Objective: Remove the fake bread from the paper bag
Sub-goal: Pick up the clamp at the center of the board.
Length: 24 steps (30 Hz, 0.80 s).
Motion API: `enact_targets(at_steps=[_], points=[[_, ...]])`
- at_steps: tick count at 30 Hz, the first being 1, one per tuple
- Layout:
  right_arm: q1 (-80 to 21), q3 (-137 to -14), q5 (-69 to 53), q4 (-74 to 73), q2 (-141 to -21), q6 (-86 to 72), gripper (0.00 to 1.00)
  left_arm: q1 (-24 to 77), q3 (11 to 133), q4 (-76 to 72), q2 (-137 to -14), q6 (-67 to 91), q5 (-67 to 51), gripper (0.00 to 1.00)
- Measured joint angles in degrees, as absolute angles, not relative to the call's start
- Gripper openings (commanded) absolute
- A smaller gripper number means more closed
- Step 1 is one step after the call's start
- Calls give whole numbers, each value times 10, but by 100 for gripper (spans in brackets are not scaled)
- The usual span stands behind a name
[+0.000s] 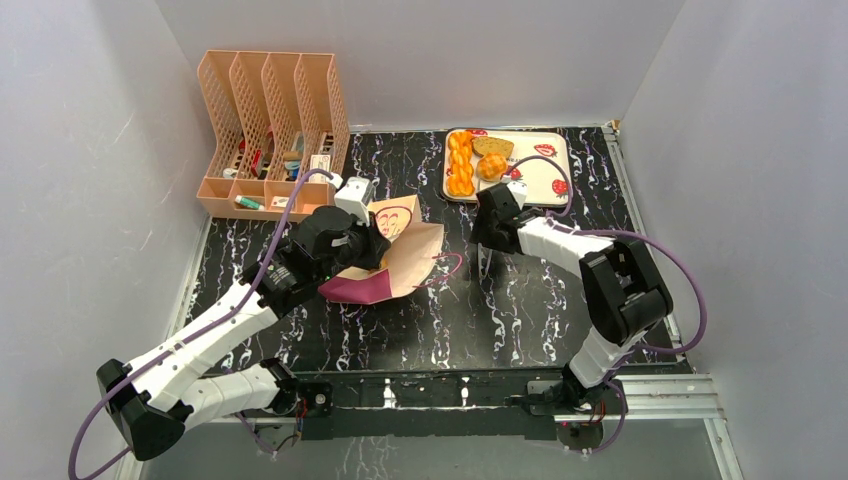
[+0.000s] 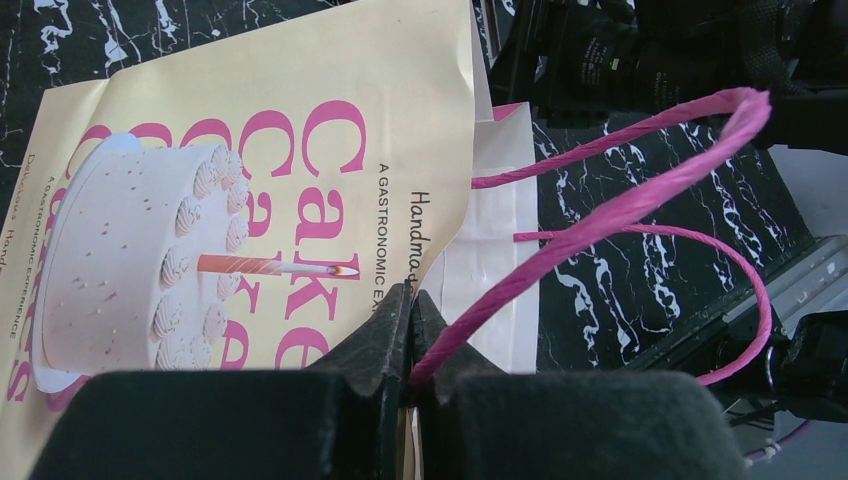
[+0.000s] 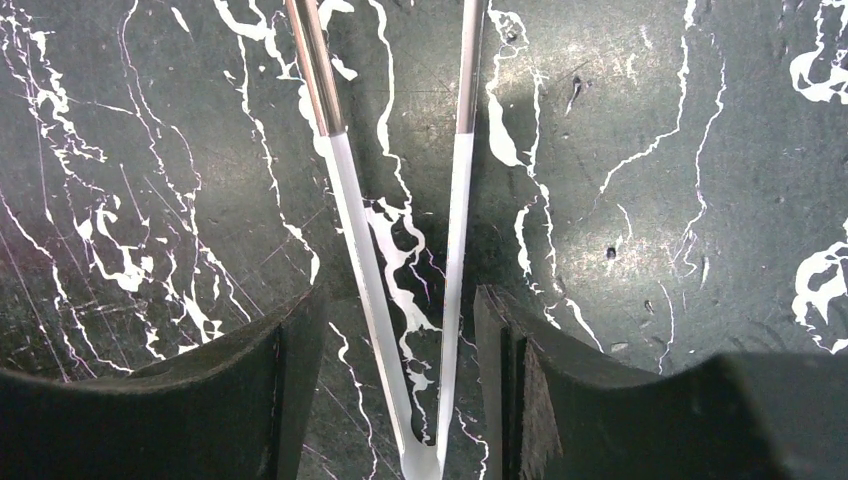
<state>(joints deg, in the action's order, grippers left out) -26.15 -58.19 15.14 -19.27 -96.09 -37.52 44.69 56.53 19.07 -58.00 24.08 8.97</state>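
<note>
Left gripper (image 2: 410, 300): jaws pinched tight on the rim of the paper bag (image 2: 300, 120), which lies flat on the desk (image 1: 500, 320). Right gripper (image 3: 398, 300): jaws part open around metal tongs (image 3: 345, 200), grip unclear. The fake bread (image 1: 470, 160) sits on a tray (image 1: 545, 185) beyond.

File rack (image 1: 270, 110) back left; strawberry tray (image 1: 541, 186) back right; metal tweezers (image 3: 456, 250).

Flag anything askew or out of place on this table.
The paper bag lies tipped over on the table instead of standing, and the left gripper pinches the bag's rim. Otherwise nothing stands out: the fake bread in view sits on the tray, and the right gripper is part open around straight tongs.
</note>
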Motion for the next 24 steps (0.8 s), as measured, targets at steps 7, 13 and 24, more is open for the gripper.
enact_targets(at_steps=[7, 13, 24], points=[[-262, -573, 152, -182, -973, -369, 49, 447, 564, 189, -580, 246, 90, 0], [-262, -573, 151, -176, -995, -360, 38, 447, 564, 189, -579, 247, 92, 0], [-262, -534, 133, -185, -951, -363, 38, 447, 543, 167, -568, 249, 99, 0]])
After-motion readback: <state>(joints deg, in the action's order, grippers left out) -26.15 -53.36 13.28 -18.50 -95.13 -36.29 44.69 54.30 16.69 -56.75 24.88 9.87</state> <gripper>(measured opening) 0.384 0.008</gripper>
